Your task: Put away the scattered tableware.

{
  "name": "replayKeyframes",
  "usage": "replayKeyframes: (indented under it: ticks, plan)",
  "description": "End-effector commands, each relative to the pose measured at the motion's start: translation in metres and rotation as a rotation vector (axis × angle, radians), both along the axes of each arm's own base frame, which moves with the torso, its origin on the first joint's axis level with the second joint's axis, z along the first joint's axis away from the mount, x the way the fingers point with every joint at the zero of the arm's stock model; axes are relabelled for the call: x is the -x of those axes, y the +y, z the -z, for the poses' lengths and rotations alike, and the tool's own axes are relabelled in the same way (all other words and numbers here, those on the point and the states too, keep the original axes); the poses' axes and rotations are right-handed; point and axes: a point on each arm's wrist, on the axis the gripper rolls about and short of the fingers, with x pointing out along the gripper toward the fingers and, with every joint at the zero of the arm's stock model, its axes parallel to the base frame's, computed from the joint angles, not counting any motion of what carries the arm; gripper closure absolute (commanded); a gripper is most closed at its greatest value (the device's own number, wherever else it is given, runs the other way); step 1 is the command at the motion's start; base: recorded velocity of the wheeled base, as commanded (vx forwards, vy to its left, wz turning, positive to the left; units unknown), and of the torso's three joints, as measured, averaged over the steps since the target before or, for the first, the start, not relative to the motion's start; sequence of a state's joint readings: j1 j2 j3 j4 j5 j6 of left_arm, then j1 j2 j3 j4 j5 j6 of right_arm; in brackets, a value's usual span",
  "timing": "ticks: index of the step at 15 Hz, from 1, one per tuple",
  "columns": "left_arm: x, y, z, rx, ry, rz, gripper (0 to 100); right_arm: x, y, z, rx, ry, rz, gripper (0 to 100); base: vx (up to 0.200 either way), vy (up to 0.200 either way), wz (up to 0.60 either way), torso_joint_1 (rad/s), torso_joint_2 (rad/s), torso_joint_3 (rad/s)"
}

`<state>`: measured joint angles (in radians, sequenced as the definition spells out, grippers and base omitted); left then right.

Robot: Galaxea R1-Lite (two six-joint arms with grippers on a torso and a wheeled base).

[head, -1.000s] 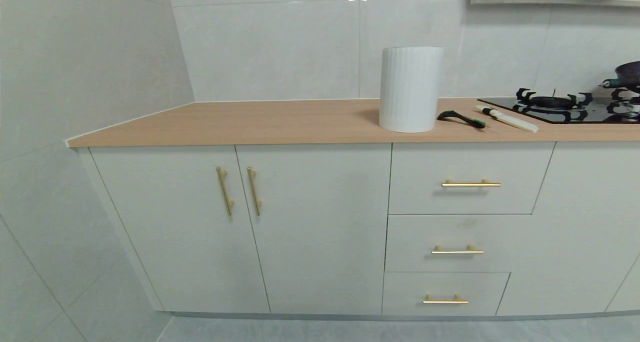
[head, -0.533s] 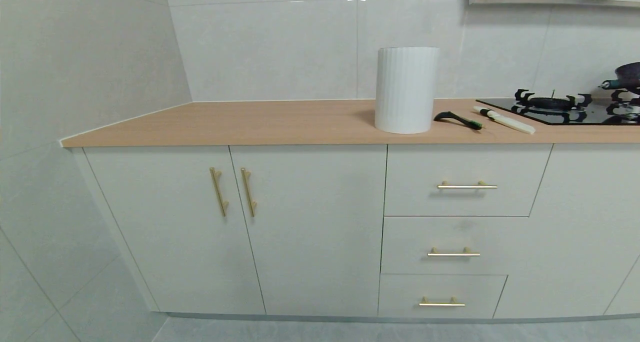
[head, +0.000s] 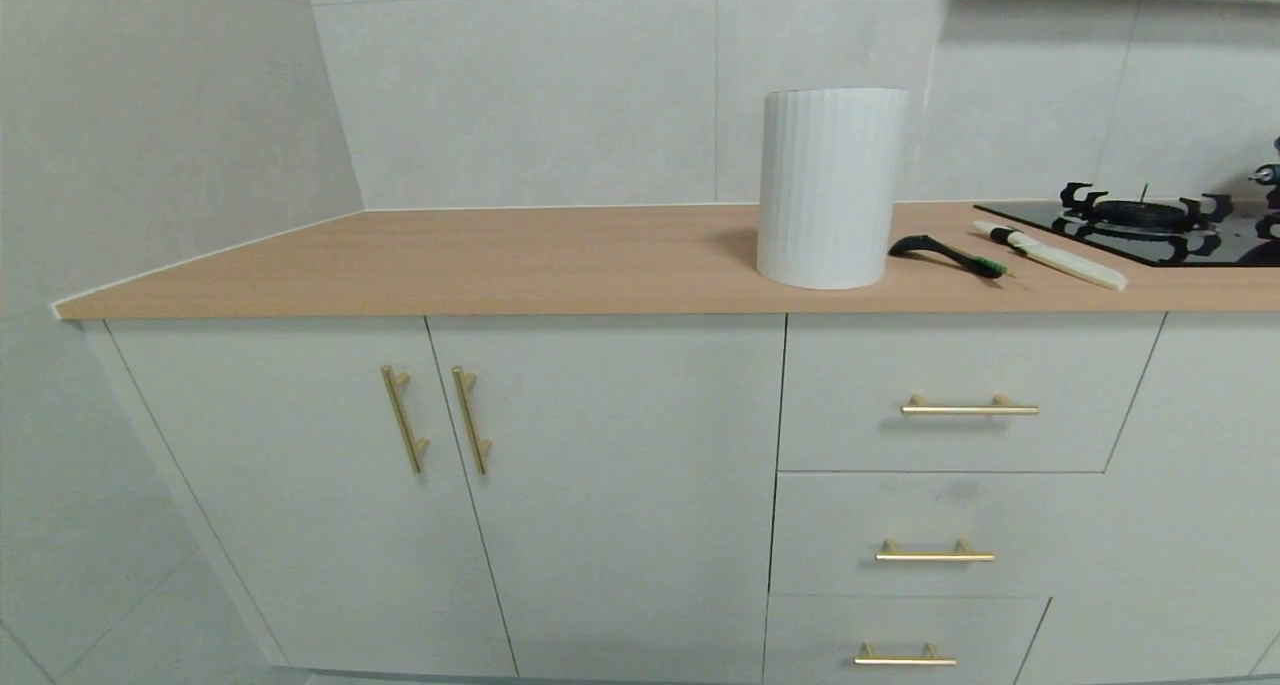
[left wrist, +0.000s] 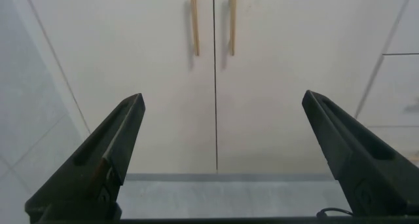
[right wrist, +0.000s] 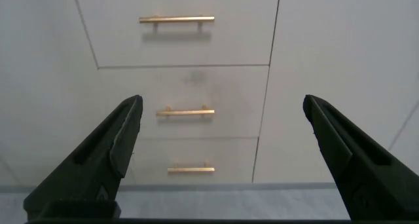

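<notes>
Now: left gripper (left wrist: 222, 98) and right gripper (right wrist: 222, 101) spread wide, empty. Best square up, then take black curved utensil (head: 945, 255) beside white ribbed cylindrical holder (head: 828, 190).

Matte black tapered fingers (left wrist: 105, 152) on left tool (left wrist: 221, 96), right tool (right wrist: 221, 98) (wedge-shaped, shallow channel along each).

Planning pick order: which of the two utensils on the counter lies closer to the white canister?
The black curved utensil with the green tip, beside the canister; the long white one lies farther, by the hob.
</notes>
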<state>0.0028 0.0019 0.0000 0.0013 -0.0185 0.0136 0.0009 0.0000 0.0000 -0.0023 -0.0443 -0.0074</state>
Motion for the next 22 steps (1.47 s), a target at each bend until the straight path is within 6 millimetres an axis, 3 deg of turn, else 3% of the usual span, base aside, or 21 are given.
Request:
replayKeyframes:
  ticks: [1,5,20,21,22]
  plan:
    - [0.0,0.0,0.0,0.0,0.0,0.0,0,0.0,0.0,0.0,0.0,0.001,0.0,0,0.0,0.0,0.0,0.0,0.0,0.0]
    - [0.0,0.0,0.0,0.0,0.0,0.0,0,0.0,0.0,0.0,0.002,0.001,0.0,0,0.0,0.0,-0.3,0.002,0.0,0.0]
    - [0.0,0.0,0.0,0.001,0.0,0.0,0,0.0,0.0,0.0,0.0,-0.002,0.0,0,0.0,0.0,0.0,0.0,0.0,0.0]
    - [0.0,0.0,0.0,0.001,0.0,0.0,0,0.001,0.0,-0.005,-0.001,-0.031,-0.004,0,0.0,0.0,0.0,0.0,0.0,0.0]
    - [0.0,0.0,0.0,0.001,0.0,0.0,0,0.005,0.0,-0.027,-0.016,-0.121,-0.023,0,0.0,0.0,0.0,0.0,0.0,0.0]
